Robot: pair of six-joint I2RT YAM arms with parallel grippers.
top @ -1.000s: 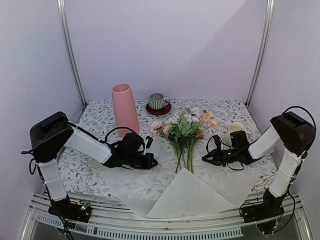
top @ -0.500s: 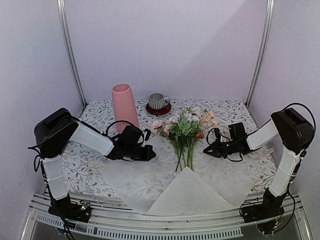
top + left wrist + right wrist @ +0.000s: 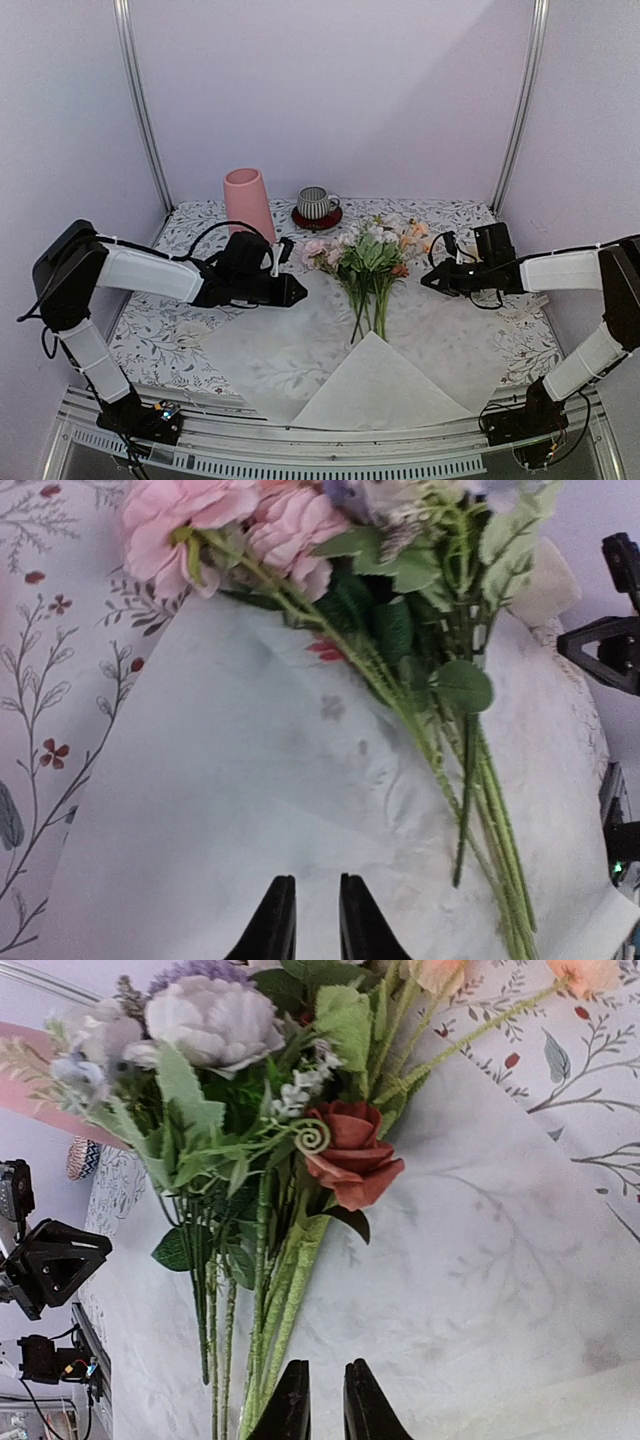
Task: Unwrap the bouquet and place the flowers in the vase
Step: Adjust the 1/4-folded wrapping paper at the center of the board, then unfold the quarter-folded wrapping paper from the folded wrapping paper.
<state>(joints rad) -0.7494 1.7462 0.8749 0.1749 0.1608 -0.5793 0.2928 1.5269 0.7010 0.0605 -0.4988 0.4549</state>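
The bouquet lies unwrapped: the flowers rest on the spread white wrapping paper, blooms toward the back and stems toward me. The pink vase stands upright at the back left. My left gripper hovers low over the paper left of the pink blooms, jaws slightly apart with nothing between them. My right gripper is right of the blooms, also slightly open and empty, with the green stems just to its left.
A grey striped mug sits on a red coaster behind the flowers. One corner of the paper is folded into a triangle near the front edge. Metal frame posts stand at the back corners.
Both arms have reached farther from the front edge, to either side of the blooms. Both pairs of jaws, shut before, now stand slightly apart.
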